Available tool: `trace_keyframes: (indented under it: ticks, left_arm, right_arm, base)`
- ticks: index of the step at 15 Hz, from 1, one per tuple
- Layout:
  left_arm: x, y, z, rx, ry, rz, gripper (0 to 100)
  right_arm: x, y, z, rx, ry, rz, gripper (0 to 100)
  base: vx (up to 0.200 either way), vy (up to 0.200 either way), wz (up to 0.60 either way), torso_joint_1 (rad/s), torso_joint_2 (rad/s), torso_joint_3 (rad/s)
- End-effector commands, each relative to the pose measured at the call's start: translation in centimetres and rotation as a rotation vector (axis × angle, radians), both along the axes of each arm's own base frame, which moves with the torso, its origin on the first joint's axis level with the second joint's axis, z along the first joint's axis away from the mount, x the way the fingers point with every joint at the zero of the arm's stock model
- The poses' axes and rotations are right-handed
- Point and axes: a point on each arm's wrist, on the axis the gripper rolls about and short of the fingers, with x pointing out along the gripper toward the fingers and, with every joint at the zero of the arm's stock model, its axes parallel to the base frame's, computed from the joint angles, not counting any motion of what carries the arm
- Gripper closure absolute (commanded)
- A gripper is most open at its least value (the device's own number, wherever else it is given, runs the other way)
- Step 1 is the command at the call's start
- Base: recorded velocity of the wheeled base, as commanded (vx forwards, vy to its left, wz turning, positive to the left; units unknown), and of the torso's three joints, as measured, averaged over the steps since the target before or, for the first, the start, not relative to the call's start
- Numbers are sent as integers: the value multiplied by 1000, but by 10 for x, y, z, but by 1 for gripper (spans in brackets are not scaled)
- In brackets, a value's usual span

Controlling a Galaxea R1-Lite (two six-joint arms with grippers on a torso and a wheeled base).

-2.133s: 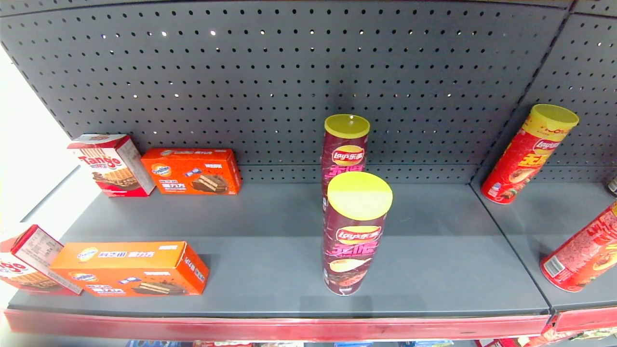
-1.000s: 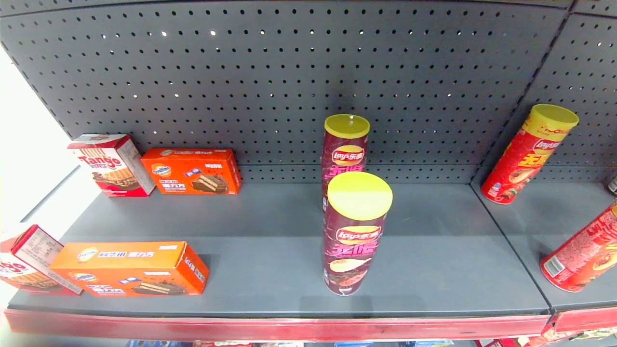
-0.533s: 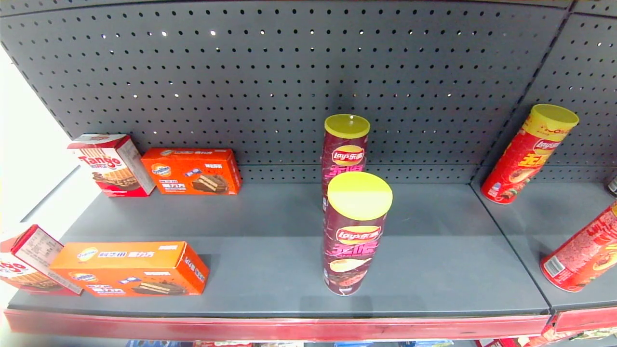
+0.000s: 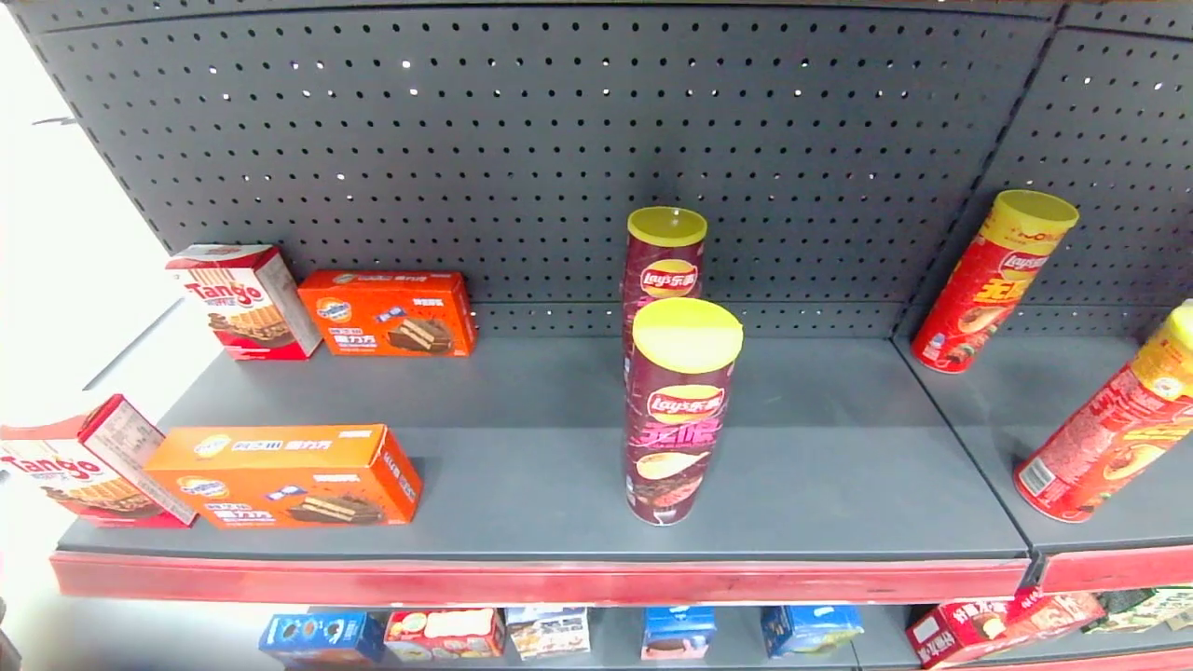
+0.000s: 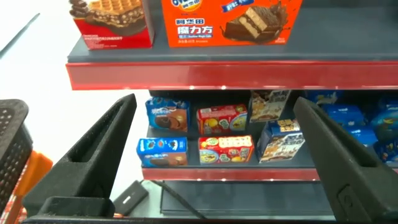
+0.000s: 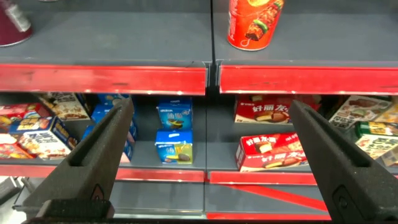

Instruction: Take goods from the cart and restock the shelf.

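Two wide-spread and empty, left end effector (image 5: 214, 99), right end effector (image 6: 211, 104), both facing the shelf (image 4: 839, 466), head camera shifted since, chip cans (image 4: 683, 410) unmoved

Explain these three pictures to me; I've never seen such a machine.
This is a two-armed robot on wheels, restocking a shop shelf. The wide picture is from its head camera: two maroon cans stand mid-shelf, one behind the other, with orange boxes and red-white boxes at left, red cans at right. The other two are from wrist cameras; the dark prongs are the left gripper and right gripper, both open, holding nothing, facing the shelf front.
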Motion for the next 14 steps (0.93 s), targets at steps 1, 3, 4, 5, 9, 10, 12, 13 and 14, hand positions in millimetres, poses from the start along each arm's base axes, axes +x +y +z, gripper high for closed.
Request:
trace_keyframes:
  ticks: [1,3,4,5,9,10,12,13,14]
  left_arm:
    - [0,0,0,5,3,1,0]
    - [0,1,0,1,3,27,0]
    - [0,1,1,-9,0,29,0]
    - [0,1,0,-14,1,29,0]
    - [0,1,0,-14,1,29,0]
    - [0,1,0,-14,1,29,0]
    - [0,1,0,-14,1,29,0]
    - [0,1,0,-14,3,29,0]
    - [0,1,0,-15,1,32,0]
  right_arm:
    - [0,0,0,0,1,1,0]
    - [0,0,0,0,1,1,0]
    - [0,0,0,0,1,1,0]
    - [0,0,0,0,1,1,0]
    - [0,0,0,0,1,1,0]
    - [0,0,0,0,1,1,0]
    - [0,0,0,0,1,1,0]
    - [0,0,0,0,1,1,0]
    - [0,0,0,0,1,1,0]
  base:
    - [0,0,0,0,0,0]
    - [0,-100,0,11,4,1]
    - [0,0,0,0,0,0]
    - [0,0,0,0,0,0]
    - [0,0,0,0,0,0]
    - [0,0,0,0,0,0]
    - [0,0,0,0,0,0]
    - [0,0,0,0,0,0]
    - [0,0,0,0,0,0]
